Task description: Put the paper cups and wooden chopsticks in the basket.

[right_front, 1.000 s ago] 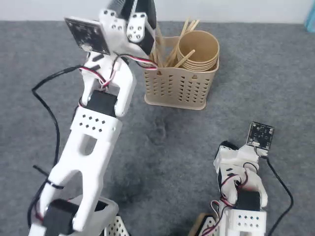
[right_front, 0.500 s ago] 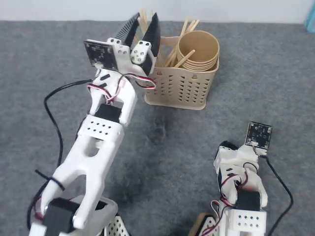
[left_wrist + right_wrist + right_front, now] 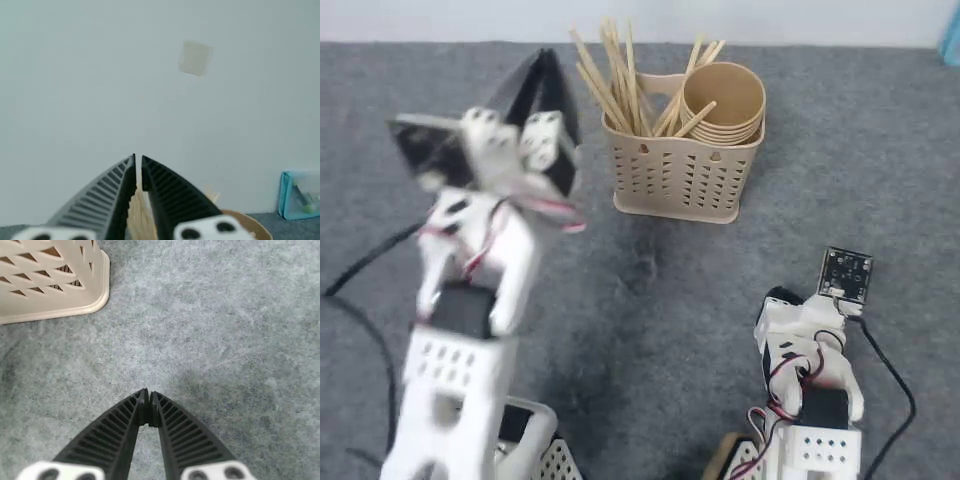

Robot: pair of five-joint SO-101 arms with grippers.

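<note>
One basket (image 3: 682,180), one stack of paper cups (image 3: 723,100), many wooden chopsticks (image 3: 625,88) inside

Your left arm (image 3: 470,250) is smeared in the high view, so you cannot trace the outline of the left gripper (image 3: 542,70) there. The basket (image 3: 680,180) wall hides the lower ends of the wooden chopsticks (image 3: 620,85) and all but the rims of the stacked paper cups (image 3: 723,95), so you cannot count the cups. In the left wrist view the chopsticks sit mostly behind the jaws. A blue container (image 3: 299,195) is cut off by the frame edge, too little of it showing to name.
</note>
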